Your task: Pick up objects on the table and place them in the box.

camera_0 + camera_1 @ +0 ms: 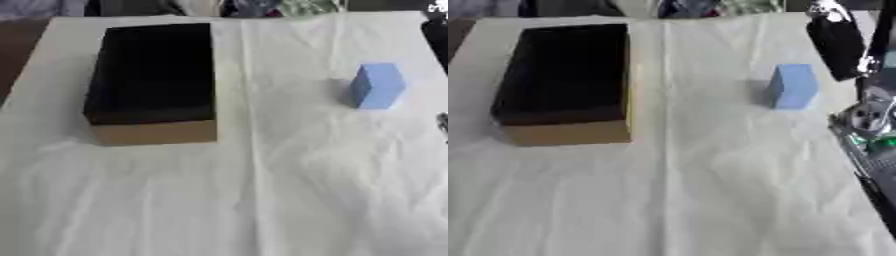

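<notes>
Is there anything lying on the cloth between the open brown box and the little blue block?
Nothing: between the brown cardboard box with a dark inside and the light blue block, both eye views show only bare, wrinkled white cloth.

No readable text, labels, brands or numbers anywhere in either view.

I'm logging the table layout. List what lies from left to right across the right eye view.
Box, open with a dark inside, on the white cloth → blue block standing apart from it → the robot's right arm along the right edge. Only the right hand can be made out.
</notes>
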`<state>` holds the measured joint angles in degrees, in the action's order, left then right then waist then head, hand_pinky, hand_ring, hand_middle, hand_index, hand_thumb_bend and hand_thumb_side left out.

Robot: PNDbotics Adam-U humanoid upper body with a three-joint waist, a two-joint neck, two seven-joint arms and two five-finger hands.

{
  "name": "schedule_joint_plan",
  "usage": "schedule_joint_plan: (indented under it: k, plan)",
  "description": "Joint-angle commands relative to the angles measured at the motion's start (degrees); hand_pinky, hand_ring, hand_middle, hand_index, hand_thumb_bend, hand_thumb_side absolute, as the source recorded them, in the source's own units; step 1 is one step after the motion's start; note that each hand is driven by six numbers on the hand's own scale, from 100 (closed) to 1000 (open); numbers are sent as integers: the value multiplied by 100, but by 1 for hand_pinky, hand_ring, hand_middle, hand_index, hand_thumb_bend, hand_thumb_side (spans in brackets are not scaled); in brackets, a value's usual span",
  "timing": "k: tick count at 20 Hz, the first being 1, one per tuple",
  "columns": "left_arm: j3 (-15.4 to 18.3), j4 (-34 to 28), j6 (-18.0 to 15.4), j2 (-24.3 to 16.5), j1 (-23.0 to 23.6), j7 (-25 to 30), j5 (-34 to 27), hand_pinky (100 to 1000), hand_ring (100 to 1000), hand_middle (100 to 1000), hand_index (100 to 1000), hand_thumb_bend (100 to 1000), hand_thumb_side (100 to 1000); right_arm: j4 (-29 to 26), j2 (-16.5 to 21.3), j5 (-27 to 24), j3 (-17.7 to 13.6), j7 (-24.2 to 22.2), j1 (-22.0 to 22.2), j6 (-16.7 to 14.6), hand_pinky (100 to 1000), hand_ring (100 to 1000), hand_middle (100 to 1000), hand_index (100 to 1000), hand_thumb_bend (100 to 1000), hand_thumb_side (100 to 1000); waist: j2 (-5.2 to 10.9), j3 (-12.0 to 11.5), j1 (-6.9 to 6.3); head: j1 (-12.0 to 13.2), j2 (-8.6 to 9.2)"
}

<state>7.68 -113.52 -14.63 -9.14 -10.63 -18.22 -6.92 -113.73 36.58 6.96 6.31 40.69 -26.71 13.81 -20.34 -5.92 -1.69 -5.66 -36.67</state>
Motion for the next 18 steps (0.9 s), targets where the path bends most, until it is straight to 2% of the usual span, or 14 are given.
schedule_joint_plan:
  k: [1,3,5,7,9,11,13,18]
  plan:
    - [56,-107,-21,-164,-17,-35,62,985,595,681,873,100,664,-86,223,99,-82,-75,-94,66,842,775,713,848,100,449,114,13,5,-7,-4]
    - [55,-107,-18,-171,-12,-35,70,984,595,681,873,100,670,-86,322,171,-62,-225,-141,185,845,783,729,858,100,443,120,19,5,6,-10]
    - [54,-107,-11,-194,5,-32,81,984,595,681,873,100,661,-86,608,334,18,-707,-255,543,852,799,748,863,100,380,140,35,22,14,-23]
    - [55,-107,0,-216,19,-30,90,984,595,681,873,100,663,-86,909,559,75,-1410,-438,969,857,814,764,866,100,293,163,60,44,10,-29]
    - [47,-107,15,-236,28,-22,94,984,595,681,873,100,662,-86,1226,779,144,-2266,-646,1411,867,835,789,877,100,261,193,82,70,-6,-26]
    - [41,-107,34,-262,45,-9,99,984,595,680,872,100,661,-86,1512,1034,210,-3252,-848,1726,882,858,818,891,100,243,226,93,92,-23,-19]
    - [35,-107,45,-280,59,-2,100,984,595,680,872,100,660,-86,1741,1323,270,-4234,-1062,1842,894,875,837,903,100,240,255,104,108,-35,-18]
    - [26,-107,57,-323,90,12,105,983,595,680,872,100,658,-86,2132,1790,489,-6298,-1506,1806,913,911,875,927,100,306,300,115,144,-57,-18]
